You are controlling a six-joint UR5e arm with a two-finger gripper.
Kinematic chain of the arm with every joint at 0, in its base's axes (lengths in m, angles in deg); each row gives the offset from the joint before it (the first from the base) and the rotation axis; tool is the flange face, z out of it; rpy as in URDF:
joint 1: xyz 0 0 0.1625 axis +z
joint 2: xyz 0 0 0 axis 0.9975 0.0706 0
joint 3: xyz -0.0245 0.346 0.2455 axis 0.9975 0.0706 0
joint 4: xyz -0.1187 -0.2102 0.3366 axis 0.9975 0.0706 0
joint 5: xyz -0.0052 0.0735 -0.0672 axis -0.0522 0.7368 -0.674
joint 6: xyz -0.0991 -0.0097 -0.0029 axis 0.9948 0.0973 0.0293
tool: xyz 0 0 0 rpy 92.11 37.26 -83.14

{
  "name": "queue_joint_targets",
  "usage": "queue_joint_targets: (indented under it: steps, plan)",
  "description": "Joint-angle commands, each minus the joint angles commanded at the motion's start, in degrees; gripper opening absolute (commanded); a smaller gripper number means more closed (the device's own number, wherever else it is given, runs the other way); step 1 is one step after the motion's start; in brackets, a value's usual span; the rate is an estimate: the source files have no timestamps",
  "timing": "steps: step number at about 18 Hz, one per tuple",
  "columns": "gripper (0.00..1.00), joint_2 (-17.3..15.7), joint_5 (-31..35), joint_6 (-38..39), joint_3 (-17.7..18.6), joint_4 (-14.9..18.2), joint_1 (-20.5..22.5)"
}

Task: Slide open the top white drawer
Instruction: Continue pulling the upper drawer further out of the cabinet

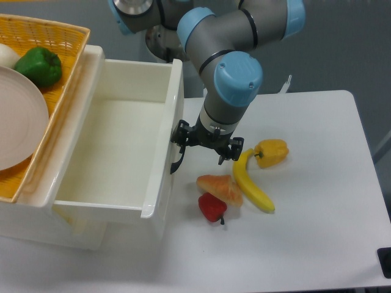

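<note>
The top white drawer (116, 146) stands slid far out of the cabinet (36, 229), with its empty inside showing. Its panelled front (168, 152) faces right, and the black curved handle (176, 162) sticks out from it. My gripper (206, 145) hangs just right of the drawer front, pointing down. Its fingers are spread wide. The left finger (181, 133) is right beside the handle's upper end, and the right finger (234, 149) is over the table. Nothing is held between them.
A yellow wicker basket (58, 30) on top of the cabinet holds a plate (18, 116) and a green pepper (39, 66). On the table right of the drawer lie a banana (252, 183), a yellow pepper (272, 151), a croissant (221, 186) and a red pepper (211, 207).
</note>
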Motion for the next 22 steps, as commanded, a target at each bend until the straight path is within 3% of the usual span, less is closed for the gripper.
queue_joint_targets:
  steps: [22]
  plan:
    - [1.00, 1.4, -9.0, 0.1, -0.4, 0.4, 2.2]
